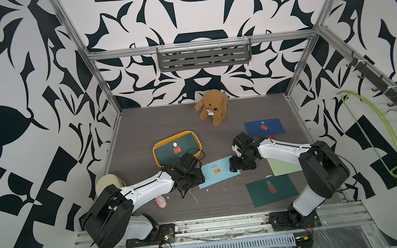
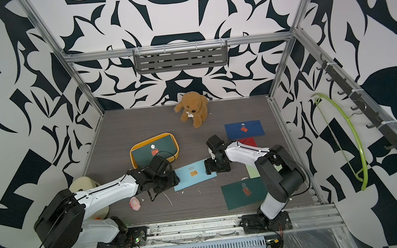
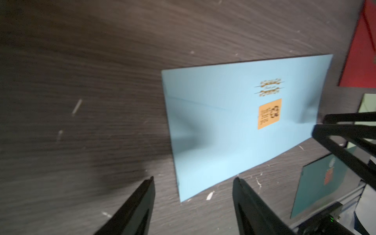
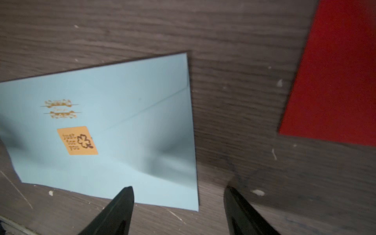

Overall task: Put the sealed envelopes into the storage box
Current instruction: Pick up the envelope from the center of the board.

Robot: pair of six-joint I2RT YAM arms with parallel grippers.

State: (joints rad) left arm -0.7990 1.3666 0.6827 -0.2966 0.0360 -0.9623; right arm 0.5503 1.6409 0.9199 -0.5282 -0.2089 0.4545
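A light blue envelope (image 1: 218,173) (image 2: 195,177) with an orange sticker lies on the table between my two grippers. The left gripper (image 1: 198,176) (image 3: 193,179) is open at its left end, with the envelope's corner (image 3: 234,126) just ahead of the fingers. At its right end the right gripper (image 1: 232,167) (image 4: 179,188) is open, straddling the envelope's near corner (image 4: 122,142). The yellow storage box (image 1: 155,156) (image 2: 133,158) holds a dark green envelope (image 1: 170,154). On the table lie navy (image 1: 265,128), red (image 4: 335,71), pale green (image 1: 283,166) and dark green (image 1: 270,189) envelopes.
A brown plush dog (image 1: 213,108) sits at the back. A cream rounded box (image 1: 107,183) stands behind the left arm, and a small pink toy (image 1: 160,202) lies near it. A green hanger (image 1: 387,136) hangs on the right wall.
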